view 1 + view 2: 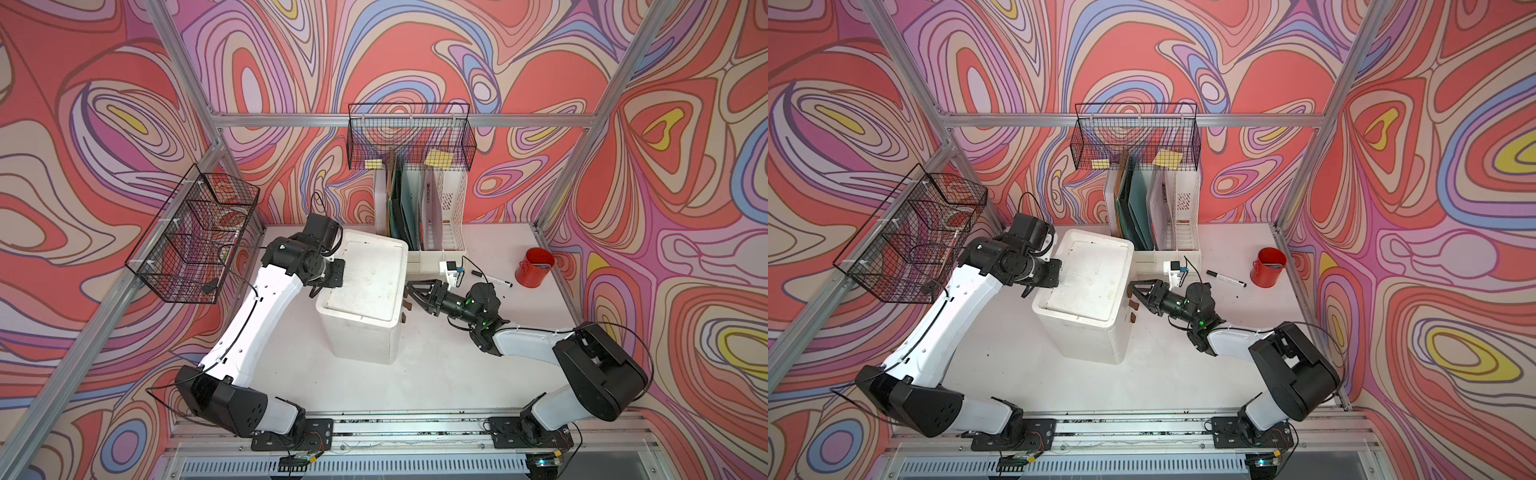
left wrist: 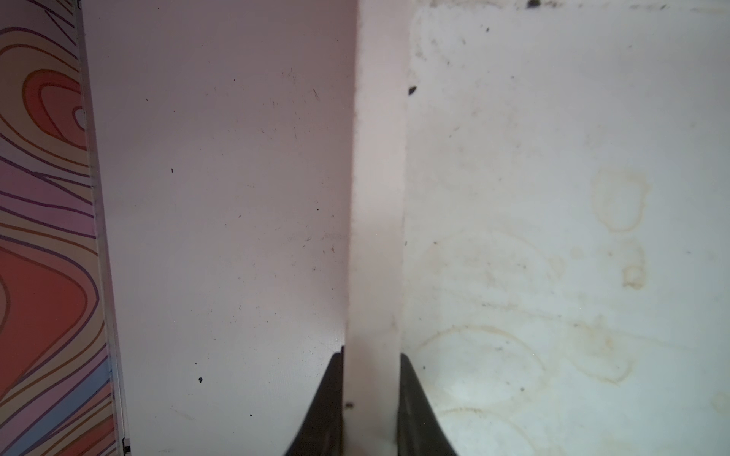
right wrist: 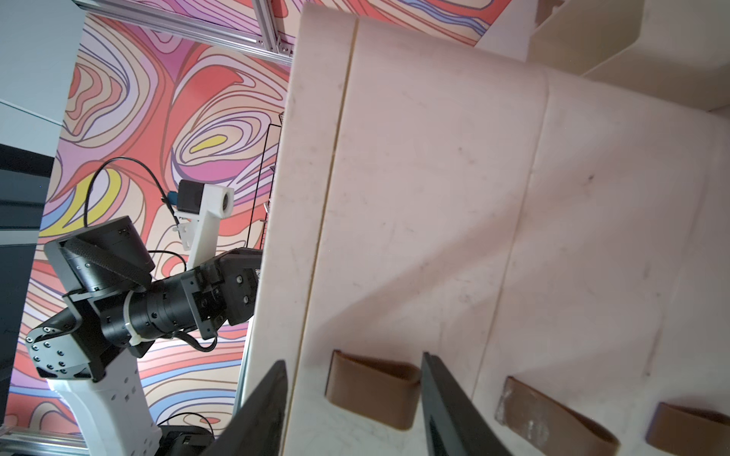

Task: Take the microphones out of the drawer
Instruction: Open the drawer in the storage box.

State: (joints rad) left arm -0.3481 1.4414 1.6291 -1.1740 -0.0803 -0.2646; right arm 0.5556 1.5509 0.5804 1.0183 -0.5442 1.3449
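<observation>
A white drawer unit is standing near the middle of the tabletop. All three of its drawers are sitting shut, so the microphone is showing in none of the views, and which drawer is holding it cannot be told.

The left pincer is reaching in from the unit's left side and clenching the raised rim of its top. In the left wrist view the rim is running straight between the two dark fingers, which are pressing against it on either side.

The right pincer is pointing at the unit's drawer face, which is turned toward the right arm in both top views. It is released. In the right wrist view its fingers are standing apart astride the brown loop handle of the top drawer. One is sitting just beside the handle's edge and the other is out past the seam under the lid — they are not gripping it. The second handle and third handle are lying further along the same face.

Behind the unit a white file rack is holding folders upright. A black marker is lying on the tabletop near a red cup. Two wire baskets are hanging on the frame, the back basket on the rear rail and the side basket on the left rail.
</observation>
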